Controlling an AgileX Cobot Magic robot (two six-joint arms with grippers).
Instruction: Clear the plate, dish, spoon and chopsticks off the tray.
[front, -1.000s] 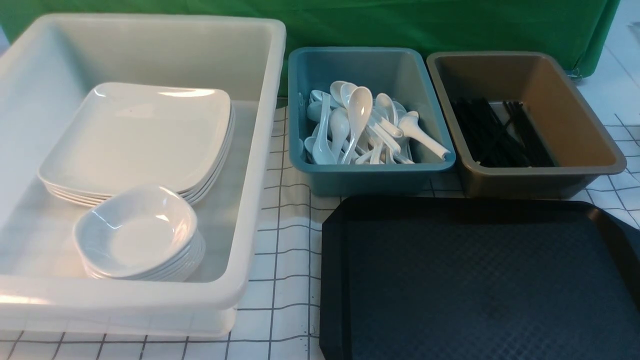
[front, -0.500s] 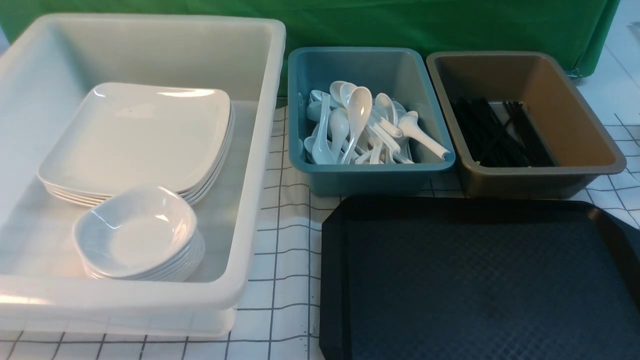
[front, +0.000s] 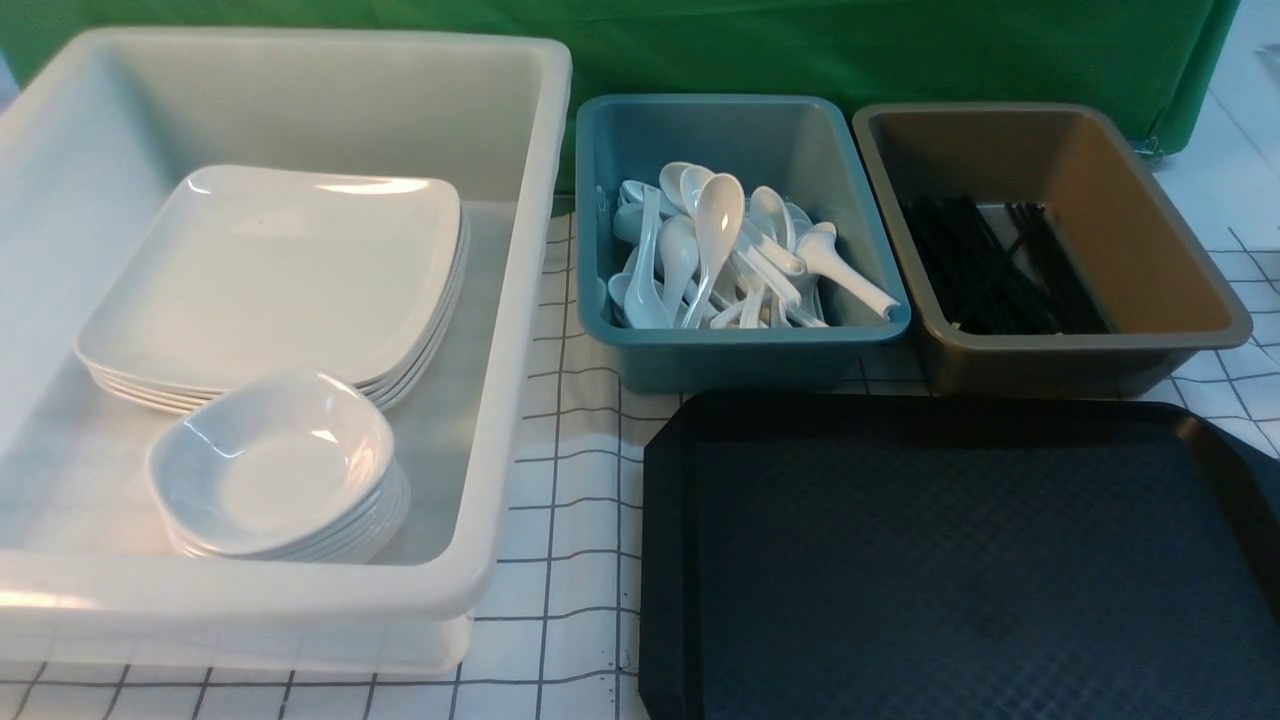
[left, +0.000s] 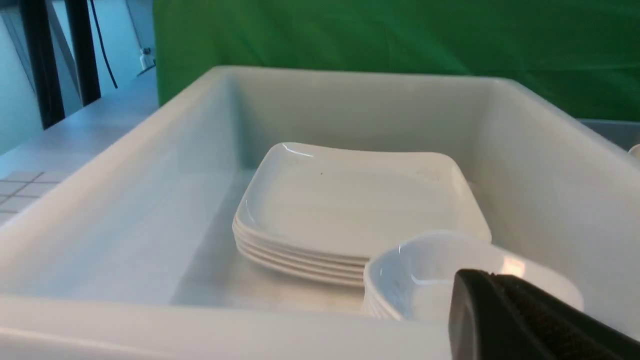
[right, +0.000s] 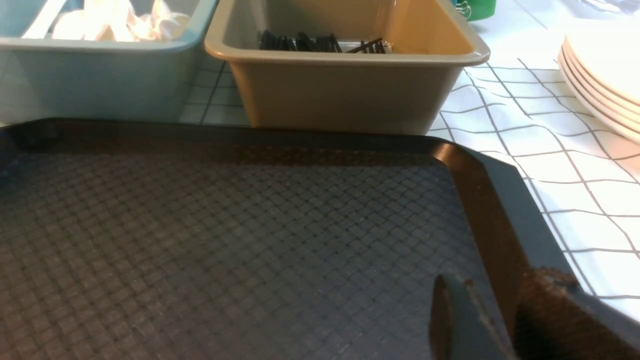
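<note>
Tray (front: 960, 560) lying bare on the desk, plate (front: 275, 275) and dish (front: 270, 465) already sitting in the white bin (front: 520, 300); left gripper (left: 525, 320) pressed together, right gripper (right: 505, 315) held well above the tray, jaws part-spread, left moving down, right holding still
</note>
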